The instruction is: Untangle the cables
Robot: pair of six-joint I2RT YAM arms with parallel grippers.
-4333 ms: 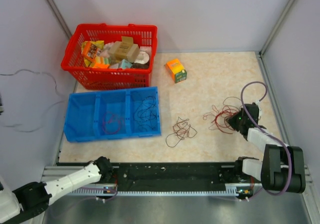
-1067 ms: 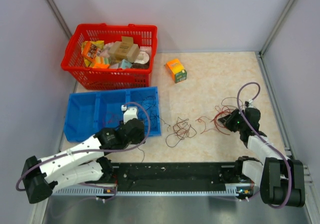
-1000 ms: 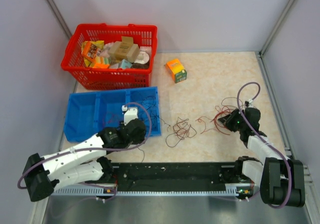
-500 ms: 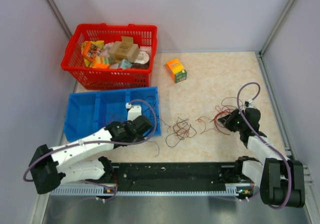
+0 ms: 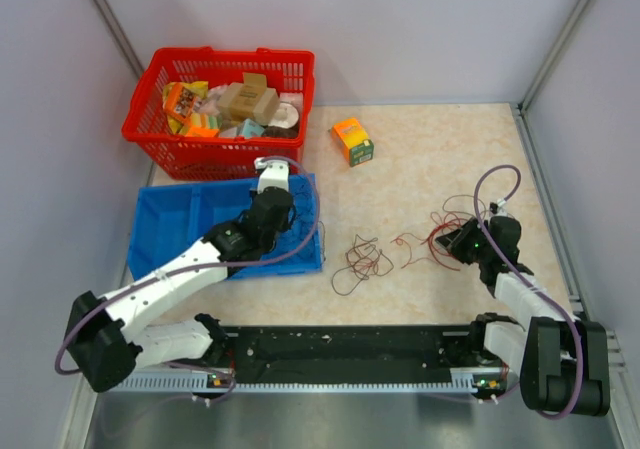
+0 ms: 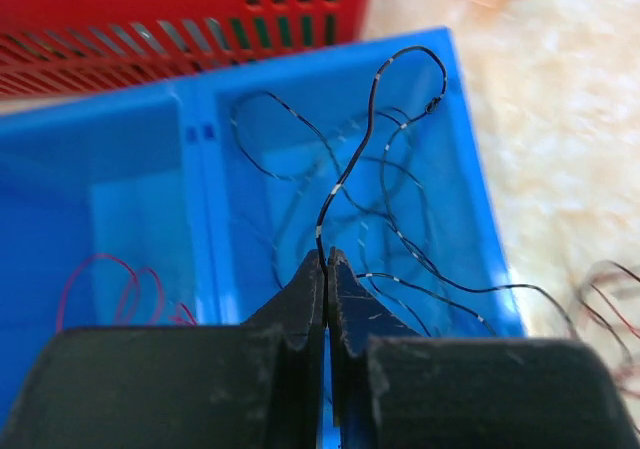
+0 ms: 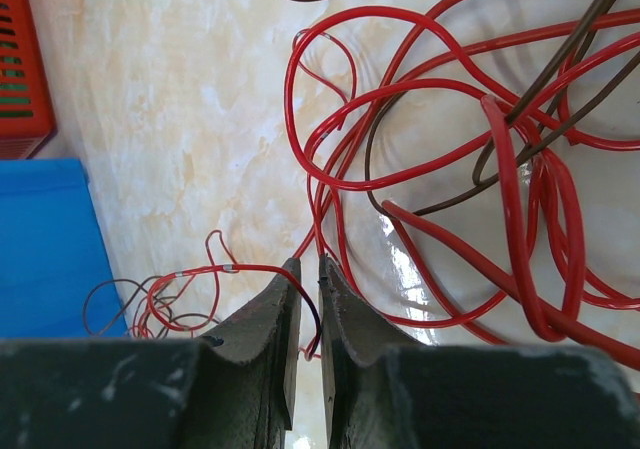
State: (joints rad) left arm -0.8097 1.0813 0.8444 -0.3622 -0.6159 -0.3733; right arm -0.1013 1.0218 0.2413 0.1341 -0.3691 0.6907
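Observation:
The cables are thin red and brown strands. One tangle (image 5: 362,261) lies mid-table, and a bigger red and brown heap (image 5: 440,231) lies at the right. My left gripper (image 5: 270,214) hangs over the right compartment of the blue bin (image 5: 160,231). In the left wrist view that gripper (image 6: 326,255) is shut on a black, white-banded cable (image 6: 371,119) that rises from its tips, loops and trails into the bin. My right gripper (image 5: 458,241) sits low at the heap's left edge. Its jaws (image 7: 310,261) are almost together, with a thin red cable (image 7: 250,268) running into the gap between them.
A red basket (image 5: 215,151) full of packets stands behind the bin. An orange box (image 5: 351,139) lies at the back centre. Red strands (image 6: 120,284) lie in the bin's middle compartment. Walls close in on both sides.
My left arm swung from the near edge out over the bin. Its gripper shut on the black cable and carried it toward the basket. The right arm shifted a little to the left.

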